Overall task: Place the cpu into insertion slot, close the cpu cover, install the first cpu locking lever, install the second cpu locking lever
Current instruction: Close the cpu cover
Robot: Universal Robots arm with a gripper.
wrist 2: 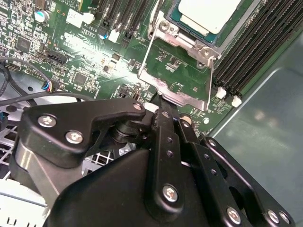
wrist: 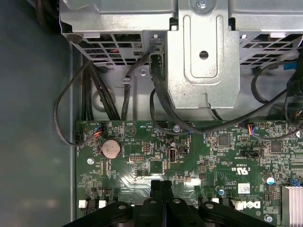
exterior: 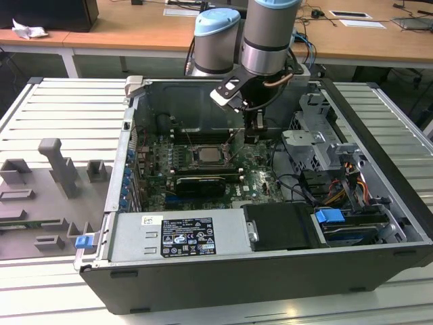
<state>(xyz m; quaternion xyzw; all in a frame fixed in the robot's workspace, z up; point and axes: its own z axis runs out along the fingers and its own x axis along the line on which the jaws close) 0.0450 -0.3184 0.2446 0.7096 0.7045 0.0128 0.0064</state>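
cpu [wrist 2: 208, 12] seated in insertion slot [wrist 2: 187, 39] | cpu cover [wrist 2: 182, 94] open | tool [wrist 2: 161, 103] fingers together at cover's free edge | risk: thin edge slips, cover snaps down

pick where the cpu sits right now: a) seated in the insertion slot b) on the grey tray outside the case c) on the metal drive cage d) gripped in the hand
a: in the second wrist view the cpu lies flat inside the insertion slot, while the hand is at the edge of the raised cpu cover.
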